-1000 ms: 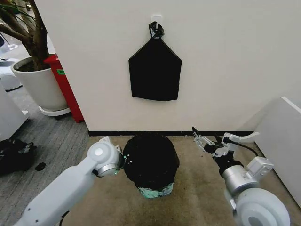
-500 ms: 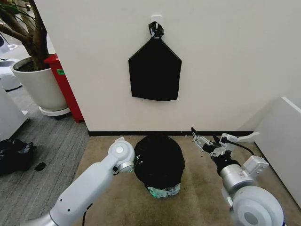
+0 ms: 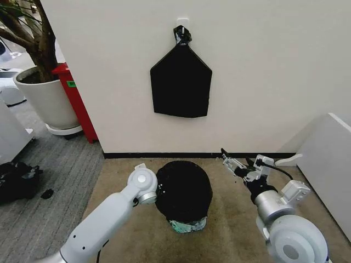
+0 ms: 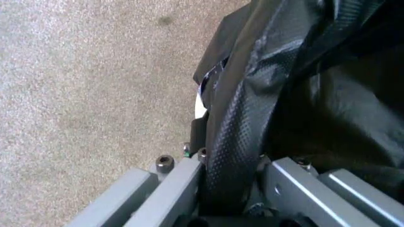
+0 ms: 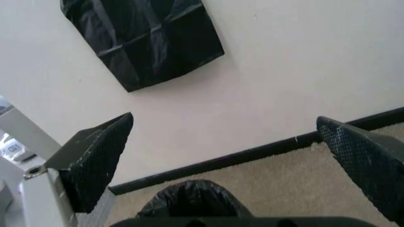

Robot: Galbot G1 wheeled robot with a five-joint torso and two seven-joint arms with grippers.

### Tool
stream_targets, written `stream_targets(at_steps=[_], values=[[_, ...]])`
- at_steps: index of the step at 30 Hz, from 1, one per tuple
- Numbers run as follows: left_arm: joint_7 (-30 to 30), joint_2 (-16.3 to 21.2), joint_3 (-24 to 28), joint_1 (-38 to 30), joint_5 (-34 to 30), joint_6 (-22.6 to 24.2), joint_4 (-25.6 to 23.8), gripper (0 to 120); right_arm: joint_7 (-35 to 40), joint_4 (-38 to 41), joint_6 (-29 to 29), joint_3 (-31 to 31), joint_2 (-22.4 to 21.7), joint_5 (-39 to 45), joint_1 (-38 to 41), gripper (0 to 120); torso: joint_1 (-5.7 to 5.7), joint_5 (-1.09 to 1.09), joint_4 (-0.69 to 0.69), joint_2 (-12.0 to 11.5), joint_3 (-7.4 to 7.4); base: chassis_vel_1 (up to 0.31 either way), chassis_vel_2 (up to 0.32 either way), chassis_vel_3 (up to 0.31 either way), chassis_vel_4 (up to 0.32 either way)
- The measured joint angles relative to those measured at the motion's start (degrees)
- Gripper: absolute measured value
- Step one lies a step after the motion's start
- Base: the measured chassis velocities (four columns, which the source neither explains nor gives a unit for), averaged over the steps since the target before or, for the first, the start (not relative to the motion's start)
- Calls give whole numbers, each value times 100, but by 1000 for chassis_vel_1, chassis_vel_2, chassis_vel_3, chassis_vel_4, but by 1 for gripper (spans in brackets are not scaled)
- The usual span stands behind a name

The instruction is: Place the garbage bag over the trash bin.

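Both hands differ: left hand (image 4: 230, 198) pinches garbage bag (image 3: 184, 189); right hand (image 5: 227, 161) gapes empty.

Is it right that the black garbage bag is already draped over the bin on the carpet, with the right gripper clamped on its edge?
Not quite. The left gripper is the one clamped on the garbage bag, as the left wrist view shows. The right gripper hangs open beside it, holding nothing. The bag does cover the trash bin on the carpet.

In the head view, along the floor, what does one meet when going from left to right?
Plant pot → red cabinet → left tool → garbage bag over the bin → right tool → white box.
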Motion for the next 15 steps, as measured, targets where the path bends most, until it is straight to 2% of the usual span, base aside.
stream_targets(at_steps=[3,5,6,10,12,15], values=[[2,-4,-4,20,13,21,-6,0,0,17,2,-21,7,-2,-25,100,0,-1,0,0,0,0,0,0,0],[66,5,-7,22,57,22,-45,8,-1,22,3,-35,14,-7,-32,100,0,-2,-1,0,0,0,0,0,0],[66,5,-7,22,57,22,-45,8,-1,22,3,-35,14,-7,-32,100,0,-2,-1,0,0,0,0,0,0],[157,32,-8,-10,108,26,-159,24,-8,28,8,-60,15,-17,-35,100,0,-7,-2,-2,3,0,0,0,0],[159,32,-9,-21,105,26,-176,27,-10,29,8,-64,13,-18,-35,100,0,-6,-2,-2,3,0,0,0,0],[161,29,-16,-66,82,26,-266,41,-17,31,9,-84,-1,-21,-27,100,0,-3,-3,-2,2,0,0,0,0]])
